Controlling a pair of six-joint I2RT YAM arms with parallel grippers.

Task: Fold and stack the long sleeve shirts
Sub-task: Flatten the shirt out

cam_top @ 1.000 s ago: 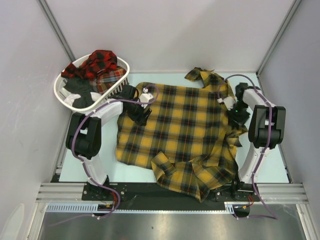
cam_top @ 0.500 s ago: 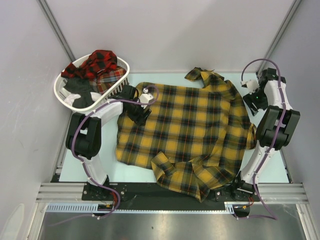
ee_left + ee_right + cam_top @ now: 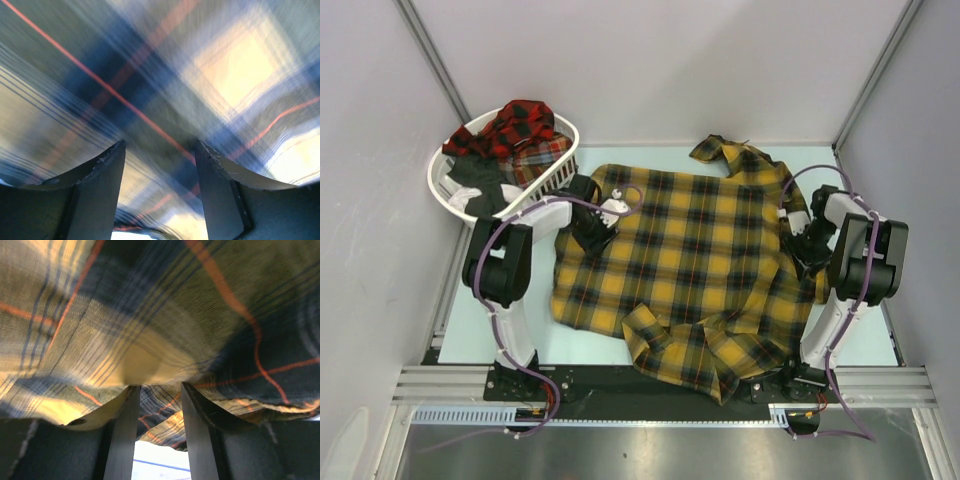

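Since half a second earlier, the right arm has come down from its raised position beside the table's far right corner, and the right gripper (image 3: pixel 799 238) now sits on the right edge of the mustard-yellow shirt (image 3: pixel 680 260). The left arm has shifted only slightly, and the left gripper (image 3: pixel 599 224) is still at the garment's upper left edge.

The shirt lies spread across the table (image 3: pixel 582 345), with its collar (image 3: pixel 720 150) toward the right side and one sleeve (image 3: pixel 655 335) doubled over near the front edge. The two grippers flank the garment on opposite sides. This placement suits taking both side edges at once, so that a panel can be lifted evenly and folded without twisting.

In the left wrist view, the fingers (image 3: pixel 100 190) stand moderately apart. Plaid cloth stretches across their tips, but the jaws are not closed on it. In the right wrist view, the fingers (image 3: pixel 122 435) are narrowly parted and cloth bunches over the tips. Whether a fold is actually pinched cannot be told.

The red-and-black shirts (image 3: pixel 520 122) remain heaped in the white basket (image 3: pixel 436 186) at the far left, awaiting their turn. Folding of the first shirt appears to be at an early stage, and no stack has yet formed.
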